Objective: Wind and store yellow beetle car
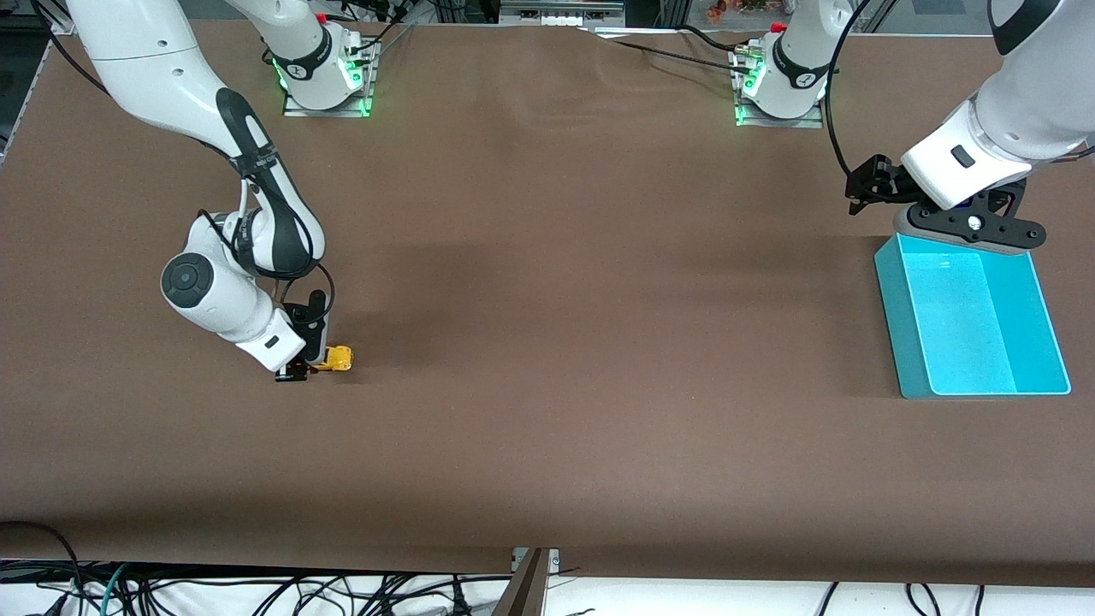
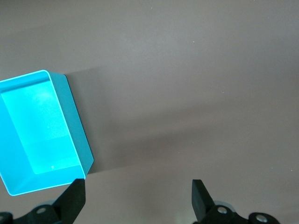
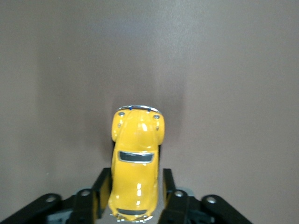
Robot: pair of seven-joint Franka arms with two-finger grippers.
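Closing on the yellow beetle car (image 3: 135, 163), right gripper (image 1: 301, 370) seems about to wind it on the table; next is carrying it to the bin (image 1: 1048, 342), where left gripper (image 2: 138, 200) waits spread

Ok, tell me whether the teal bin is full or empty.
Empty: the teal bin shows only its bare floor in the front and left wrist views; the yellow beetle car sits outside it.
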